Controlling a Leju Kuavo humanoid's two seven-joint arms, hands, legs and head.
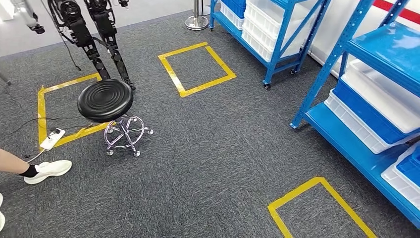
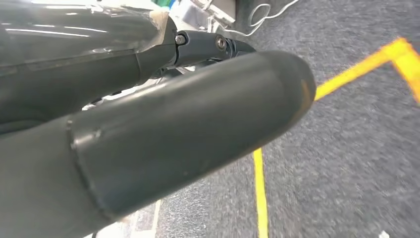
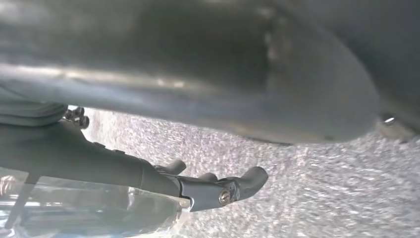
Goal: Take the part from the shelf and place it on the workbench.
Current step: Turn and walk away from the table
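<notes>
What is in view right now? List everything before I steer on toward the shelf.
Shelf: two units, blue, along the right.
Bins: several, white and blue, on the shelves.
Floor squares: three, yellow tape, on the grey carpet.
Stool: one, black seat, chrome wheeled base, left of centre.
Second robot: dark legs, upper left.
Power strip: white, beside the stool.
Stanchion base: chrome, top centre.
Person's foot: white shoe, left edge.
Left hand, right hand: grey, hanging above carpet.

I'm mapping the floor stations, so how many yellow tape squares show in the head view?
3. One square lies mid-floor near the far blue shelf, one sits under the black stool at left, one is cut off at the bottom edge. More may lie out of frame.
</notes>
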